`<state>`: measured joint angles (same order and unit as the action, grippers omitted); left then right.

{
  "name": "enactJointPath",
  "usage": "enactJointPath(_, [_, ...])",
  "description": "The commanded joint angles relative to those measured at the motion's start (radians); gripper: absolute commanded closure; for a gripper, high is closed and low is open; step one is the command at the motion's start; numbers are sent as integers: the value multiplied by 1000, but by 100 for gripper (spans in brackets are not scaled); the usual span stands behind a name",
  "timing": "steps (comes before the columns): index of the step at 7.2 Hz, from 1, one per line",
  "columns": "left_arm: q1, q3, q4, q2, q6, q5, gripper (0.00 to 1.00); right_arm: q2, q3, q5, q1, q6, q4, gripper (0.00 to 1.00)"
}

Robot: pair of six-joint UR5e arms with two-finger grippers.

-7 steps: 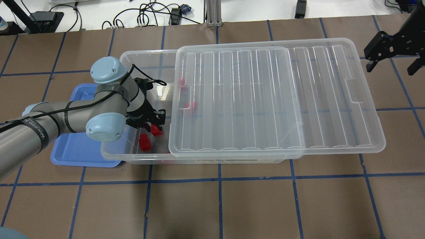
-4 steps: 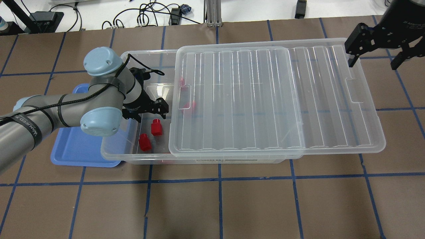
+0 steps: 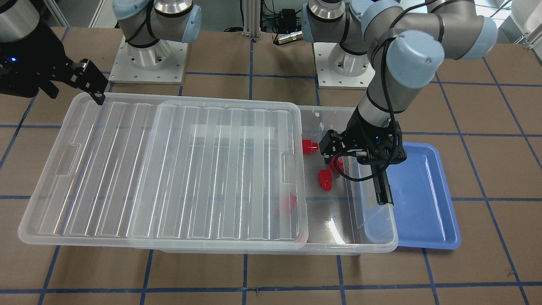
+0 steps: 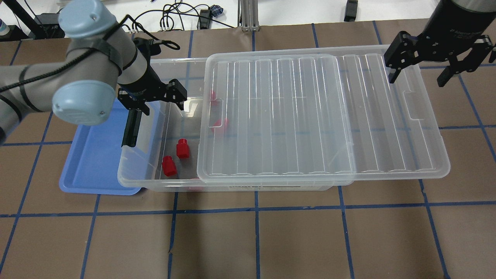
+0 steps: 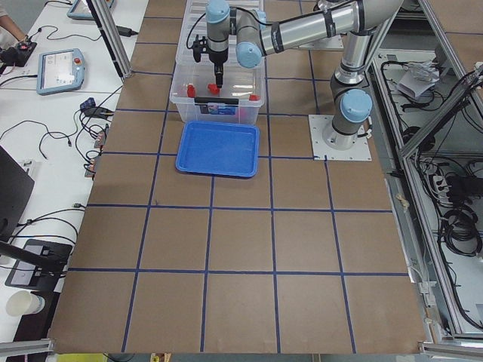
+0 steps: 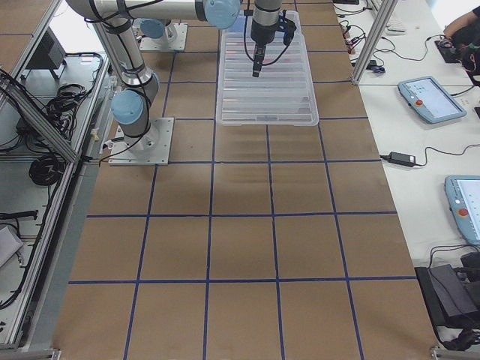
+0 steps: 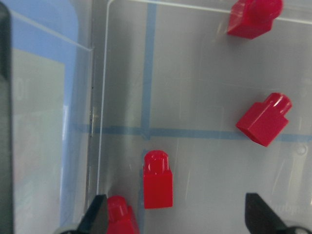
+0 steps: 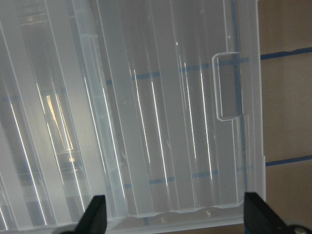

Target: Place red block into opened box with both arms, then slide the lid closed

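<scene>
the left gripper [image 4: 155,102] hangs with its fingers spread wide and nothing between them, above the uncovered left end of the box [image 4: 128,181]. its wrist view looks straight down onto red pieces lying on the clear floor. the red block [image 4: 182,148] lies flat on that floor in the uncovered part, apart from the gripper. a second red block [image 4: 169,166] lies just beside it, nearer the robot's side wall. two more red blocks [image 4: 221,124] show dimly under the lid's edge. the black bar clip [image 4: 130,128] runs along the box's left short rim, close under the left wrist. past that rim sits a shallow blue tray [image 4: 93,166], its edge tucked against the box.

the right gripper [image 4: 417,75] is also wide and holds nothing. it is over the far right corner of the lid [image 4: 310,116], and its wrist view shows the ridges and a handle notch [image 8: 228,85] below. whether a fingertip touches the rim there i cannot tell.

the lid lies flat on top of the box, shifted toward the robot's right. it overhangs the right end and leaves the left end uncovered. the box stands on the brown table [image 4: 271,240], which is marked with blue tape lines.
</scene>
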<state>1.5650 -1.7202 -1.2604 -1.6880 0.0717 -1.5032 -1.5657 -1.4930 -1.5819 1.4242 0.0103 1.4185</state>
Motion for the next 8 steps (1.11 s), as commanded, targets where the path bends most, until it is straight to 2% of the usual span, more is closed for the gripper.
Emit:
enactJointPath(1, [1,201,-275,75,-4,-58,0,12,-4,2,68,97,2,0])
enactJointPath(3, [1,223,-307,137,-74,-77,0,12,-6,-4,94,96,-1,0])
enactJointPath(4, [0,202,-307,157,-180,-72,0,12,-6,-6,110,96,-3,0])
enactJointPath(6, [-2,127,-292,177,-194,-65,0,12,-21,-4,125,96,0,0])
enactJointPath(8, [-14,106,-286,177,-202,-68,0,13,-26,-1,124,80,11,0])
